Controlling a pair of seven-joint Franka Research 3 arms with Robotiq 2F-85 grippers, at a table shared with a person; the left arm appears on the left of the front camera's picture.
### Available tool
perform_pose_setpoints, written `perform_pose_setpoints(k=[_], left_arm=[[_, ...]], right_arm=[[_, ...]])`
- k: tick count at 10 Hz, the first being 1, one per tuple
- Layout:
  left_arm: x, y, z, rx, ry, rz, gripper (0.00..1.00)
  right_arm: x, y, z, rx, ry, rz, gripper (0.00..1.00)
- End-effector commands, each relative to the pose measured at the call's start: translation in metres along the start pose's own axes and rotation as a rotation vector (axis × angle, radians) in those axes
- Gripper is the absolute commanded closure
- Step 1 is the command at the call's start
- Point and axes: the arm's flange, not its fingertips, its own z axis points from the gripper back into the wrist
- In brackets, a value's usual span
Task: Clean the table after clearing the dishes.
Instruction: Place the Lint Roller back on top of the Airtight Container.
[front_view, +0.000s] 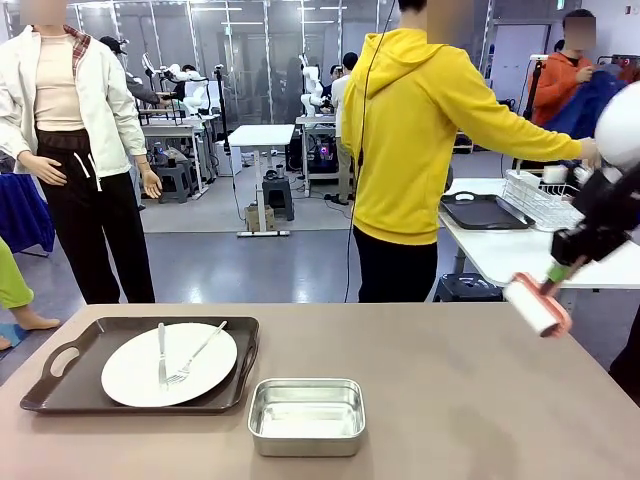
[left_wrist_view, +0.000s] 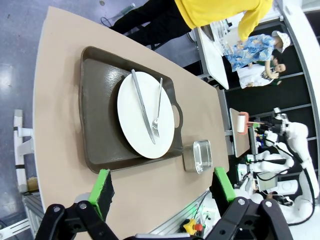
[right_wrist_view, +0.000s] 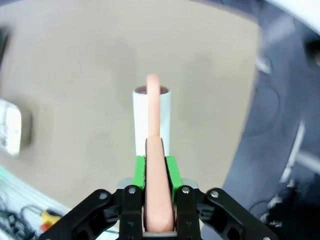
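Observation:
On the left of the taupe-brown table (front_view: 450, 400) lies a dark brown handled tray (front_view: 245, 350). It carries a round white plate (front_view: 135, 375) with a knife (front_view: 161, 350) and a fork (front_view: 200, 355) on it. My right gripper (front_view: 558, 268) hangs over the table's far right edge, shut on the pink handle of a white lint roller (front_view: 532, 303). The right wrist view has the roller (right_wrist_view: 151, 120) pointing down at bare tabletop from the gripper (right_wrist_view: 155, 167). My left gripper (left_wrist_view: 161, 184) is open and empty, high up on the near side of the plate (left_wrist_view: 145, 115) and tray (left_wrist_view: 95, 115).
A small steel pan (front_view: 306, 415) sits at the front middle of the table. A person in a yellow hoodie (front_view: 415, 130) stands at the far side, reaching toward a white table (front_view: 500, 250) that holds another dark tray (front_view: 485, 212) and a wire rack (front_view: 540, 200).

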Motion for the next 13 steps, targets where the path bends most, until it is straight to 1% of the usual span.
perform_pose_setpoints(k=[1,2,3,5,6,7,8,9,10,11,12,13], left_arm=[[-0.002,0.0,0.003,0.005,0.008,-0.004,0.0],[-0.002,0.0,0.003,0.005,0.008,-0.004,0.0],[-0.002,0.0,0.003,0.005,0.008,-0.004,0.0],[-0.002,0.0,0.003,0.005,0.008,-0.004,0.0],[-0.002,0.0,0.003,0.005,0.008,-0.004,0.0],[-0.002,0.0,0.003,0.005,0.008,-0.004,0.0],[-0.002,0.0,0.003,0.005,0.008,-0.004,0.0],[-0.002,0.0,0.003,0.005,0.008,-0.004,0.0],[-0.002,0.0,0.003,0.005,0.008,-0.004,0.0],[-0.002,0.0,0.003,0.005,0.008,-0.004,0.0],[-0.002,0.0,0.003,0.005,0.008,-0.004,0.0],[-0.002,0.0,0.003,0.005,0.008,-0.004,0.0]], right_arm=[[0.011,0.062,0.03,0.043,-0.029,0.293,0.79],[0.023,0.103,0.04,0.047,-0.014,0.438,0.79],[0.032,0.137,0.041,0.051,0.013,0.549,0.79],[0.05,0.211,0.023,0.062,0.102,0.787,0.79],[0.054,0.252,0.01,0.113,0.146,0.915,0.79],[0.057,0.289,0.003,0.16,0.154,1.01,0.79],[0.057,0.324,-0.005,0.179,0.17,1.11,0.79],[0.056,0.351,-0.019,0.133,0.2,1.186,0.79],[0.054,0.375,-0.036,0.14,0.261,1.231,0.79],[0.044,0.396,-0.051,0.161,0.282,1.279,0.79],[0.038,0.405,-0.059,0.178,0.258,1.279,0.79],[0.036,0.403,-0.058,0.152,0.193,1.239,0.79]])
